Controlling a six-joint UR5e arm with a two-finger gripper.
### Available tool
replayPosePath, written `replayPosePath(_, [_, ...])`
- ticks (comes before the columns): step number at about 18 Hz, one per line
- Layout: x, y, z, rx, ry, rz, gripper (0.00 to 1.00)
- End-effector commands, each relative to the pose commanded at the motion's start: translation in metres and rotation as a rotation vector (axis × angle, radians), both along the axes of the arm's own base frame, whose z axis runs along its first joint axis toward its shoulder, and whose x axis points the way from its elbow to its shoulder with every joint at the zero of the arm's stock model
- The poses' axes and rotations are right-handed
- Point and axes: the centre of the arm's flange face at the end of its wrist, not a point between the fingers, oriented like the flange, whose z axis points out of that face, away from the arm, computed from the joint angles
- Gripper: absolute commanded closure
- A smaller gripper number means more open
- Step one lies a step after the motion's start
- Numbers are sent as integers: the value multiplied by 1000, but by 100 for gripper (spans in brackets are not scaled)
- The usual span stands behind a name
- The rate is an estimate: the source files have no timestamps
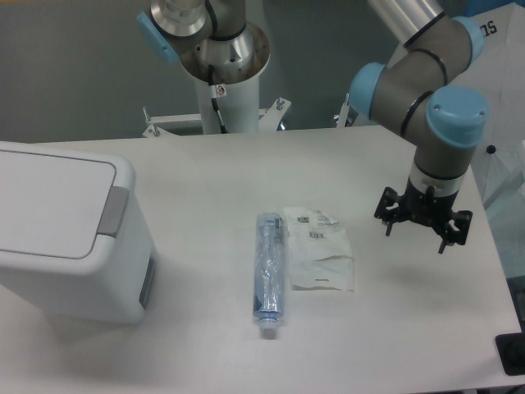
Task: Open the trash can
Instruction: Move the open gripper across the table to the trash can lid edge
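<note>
**Approach phase: bin lid not opened yet**

Fixed camera, only view:

- Trash can [70,238] sits at the left edge of the counter [213,176], partly cut off by the frame. Lid is flat and closed. Grey push tab [113,211] is on the lid's right edge, facing the middle of the counter. Grey side slot shows lower on the same wall.
- Gripper [420,233] hangs above the right side of the counter, well apart from the bin, pointing down. Fingers are spread with nothing between them.
- Between arm and bin: a plastic bottle [268,272] lying on its side and a clear packet [319,257] just beside it, touching or nearly so. Neither is part of the job.

Step in hand, my read: still transit toward the bin, no contact made.

Next move calls for:
- A long traverse left across the counter, high enough to pass over the bottle and packet.
- Lining up over the grey tab, then pressing down on it. A press likely works better with the fingers brought together, or one fingertip placed squarely on the tab.
- Tab is narrow, so a miss lands on the lid and probably does nothing.
</note>
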Motion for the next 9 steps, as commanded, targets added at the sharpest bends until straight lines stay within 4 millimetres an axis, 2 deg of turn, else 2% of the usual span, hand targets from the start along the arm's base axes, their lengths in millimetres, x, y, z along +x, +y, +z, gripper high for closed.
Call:
replayPosePath(2, [8, 3, 15, 57, -20, 46, 0])
replayPosePath(5, [13, 9, 21, 162, -81, 84, 0])
replayPosePath(7, [23, 12, 42, 193, -85, 123, 0])
replayPosePath(9, [30, 15, 51, 214, -108, 197, 0])
